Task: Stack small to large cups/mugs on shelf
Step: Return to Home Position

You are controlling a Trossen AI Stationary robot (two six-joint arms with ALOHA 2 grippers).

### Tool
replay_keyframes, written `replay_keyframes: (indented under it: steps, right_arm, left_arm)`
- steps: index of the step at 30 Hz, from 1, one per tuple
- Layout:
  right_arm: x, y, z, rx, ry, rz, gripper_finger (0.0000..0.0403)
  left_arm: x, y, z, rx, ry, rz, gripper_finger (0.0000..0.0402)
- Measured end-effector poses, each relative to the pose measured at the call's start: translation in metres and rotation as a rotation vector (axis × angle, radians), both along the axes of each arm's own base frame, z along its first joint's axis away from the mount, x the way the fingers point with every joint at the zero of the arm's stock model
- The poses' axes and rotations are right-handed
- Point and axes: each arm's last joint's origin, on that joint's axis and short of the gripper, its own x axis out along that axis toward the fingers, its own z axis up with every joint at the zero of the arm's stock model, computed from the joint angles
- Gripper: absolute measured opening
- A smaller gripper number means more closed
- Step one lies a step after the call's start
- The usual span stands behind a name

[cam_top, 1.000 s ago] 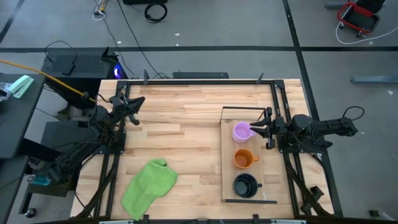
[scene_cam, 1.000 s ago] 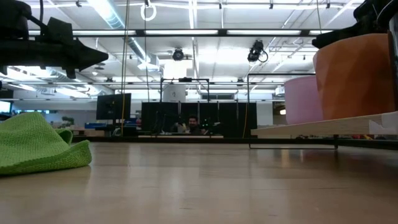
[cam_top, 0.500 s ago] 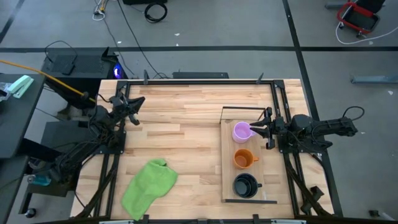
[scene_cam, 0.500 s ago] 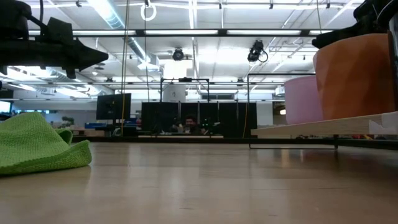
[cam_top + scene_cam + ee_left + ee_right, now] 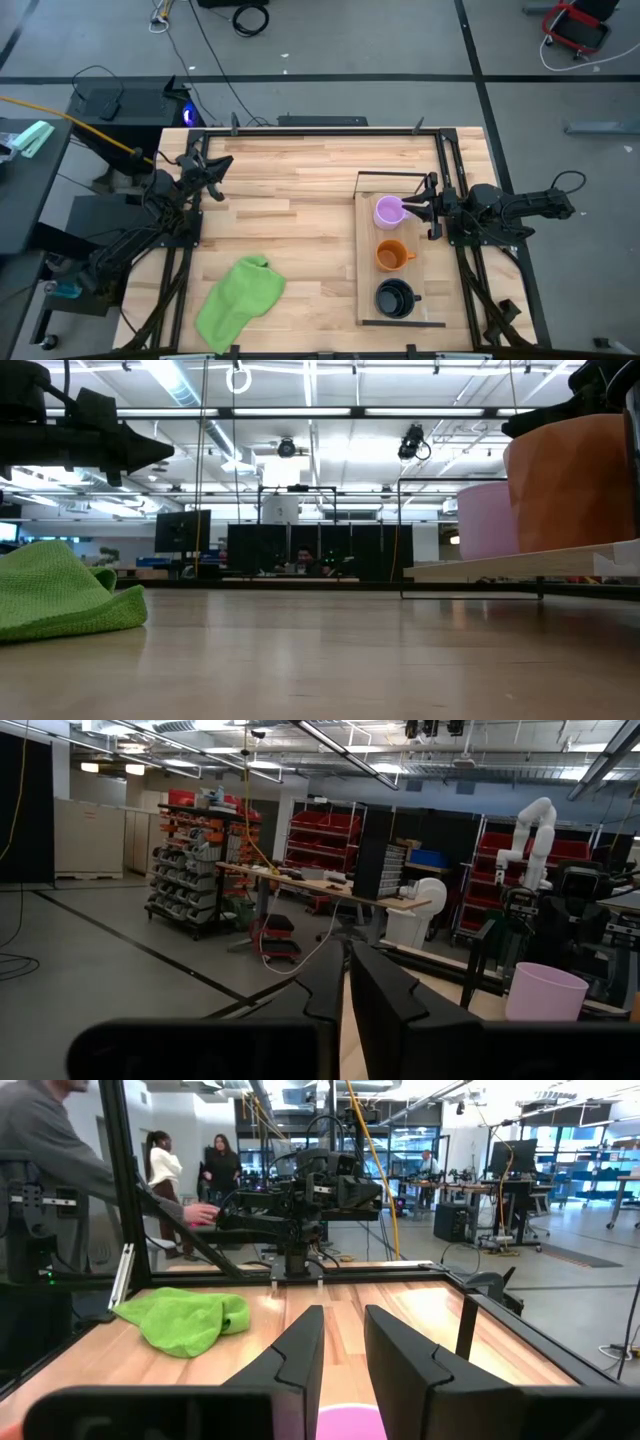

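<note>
Three mugs stand upright in a row on the shelf (image 5: 366, 240) at the table's right side. The light purple mug (image 5: 387, 212) is farthest, the orange mug (image 5: 391, 256) is in the middle, and the black mug (image 5: 395, 298) is nearest. My right gripper (image 5: 408, 207) points level toward the table's left, open by a narrow gap, at the purple mug's right rim. That rim (image 5: 350, 1422) shows low between its fingers. My left gripper (image 5: 218, 165) hangs shut over the table's far left part, away from everything. My right gripper's fingers (image 5: 300, 1350) stand at the purple mug's right rim, coming level from the table's right. I cannot tell whether they touch it. The mug stands upright with its bottom on the shelf (image 5: 520, 563).
A crumpled green cloth (image 5: 240, 300) lies near the table's near-left corner. A thin black wire frame (image 5: 400, 175) rises at the shelf's far end. Bare planks lie between the cloth and the shelf. People stand beyond the table's left side, one hand (image 5: 205, 1211) near my left arm.
</note>
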Motion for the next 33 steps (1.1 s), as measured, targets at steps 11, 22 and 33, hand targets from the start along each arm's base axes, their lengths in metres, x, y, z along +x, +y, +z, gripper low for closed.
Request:
replay_keyframes:
  steps: [11, 22, 33]
  right_arm:
    - [0.0000, 0.0000, 0.0000, 0.000, 0.000, 0.000, 0.0084]
    - [0.0000, 0.0000, 0.0000, 0.000, 0.000, 0.000, 0.0084]
    - [0.0000, 0.0000, 0.0000, 0.000, 0.000, 0.000, 0.0084]
  left_arm:
    - [0.0000, 0.0000, 0.0000, 0.000, 0.000, 0.000, 0.0033]
    - [0.0000, 0.0000, 0.0000, 0.000, 0.000, 0.000, 0.0027]
    - [0.0000, 0.0000, 0.0000, 0.000, 0.000, 0.000, 0.0035]
